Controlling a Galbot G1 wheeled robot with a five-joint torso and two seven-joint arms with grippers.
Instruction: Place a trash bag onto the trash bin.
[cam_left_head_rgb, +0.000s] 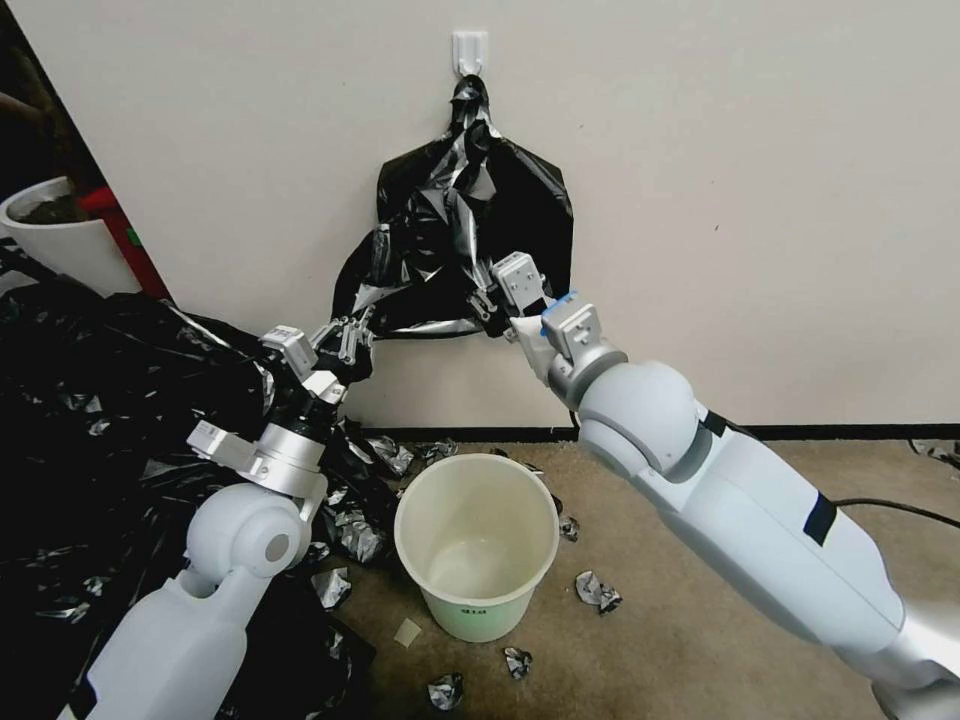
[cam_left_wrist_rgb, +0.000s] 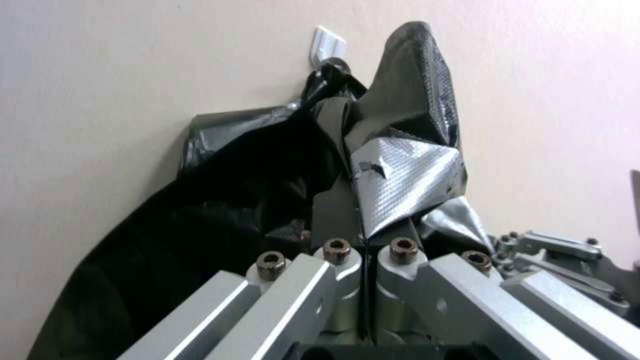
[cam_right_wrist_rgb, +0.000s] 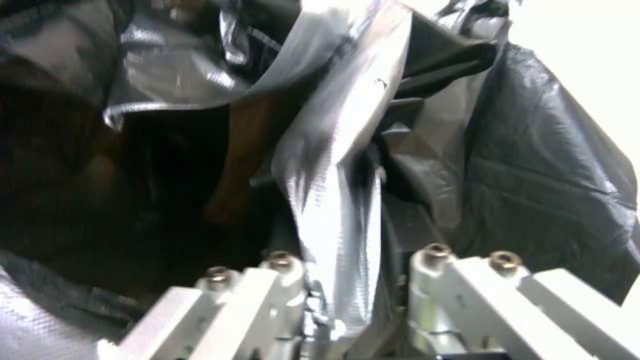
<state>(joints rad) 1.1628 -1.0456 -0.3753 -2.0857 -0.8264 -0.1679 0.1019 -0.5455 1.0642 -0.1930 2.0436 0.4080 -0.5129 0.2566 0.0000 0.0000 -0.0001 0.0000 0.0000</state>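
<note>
The bag (cam_left_head_rgb: 470, 240) hangs flat against the wall from a white hook (cam_left_head_rgb: 469, 48), directly above and behind the bin (cam_left_head_rgb: 478, 545); the knotted top carries its weight, so the lower edge is left free for gripping. The bin stands upright and unlined on the carpet below the bag, its mouth open to the ceiling; it sits between the two arms, presumably so that a bag drawn down from the hook arrives over the rim.

The left gripper (cam_left_head_rgb: 352, 338) is raised above the bin at the bag's lower left corner; its fingers (cam_left_wrist_rgb: 337, 215) are clenched together on a fold of film, as the left wrist view shows the film rising from between the pressed pads. The right gripper (cam_left_head_rgb: 487, 300) is at the lower right part of the bag, above the bin; a strip of glossy film (cam_right_wrist_rgb: 337, 200) runs down between its fingers, and it is not yet grasped, as the right wrist view shows the fingers still open around it. Holding both corners well apart would serve to spread the bag's mouth.

Beside the bin, to the robot's left, lies a mass of black sheeting (cam_left_head_rgb: 90, 400); crumpled scraps (cam_left_head_rgb: 596, 592) are scattered on the carpet around the bin's base. The step in hand is judged to be grasping the bag's lower edge to open its mouth; the fitting over the rim is not yet done.
</note>
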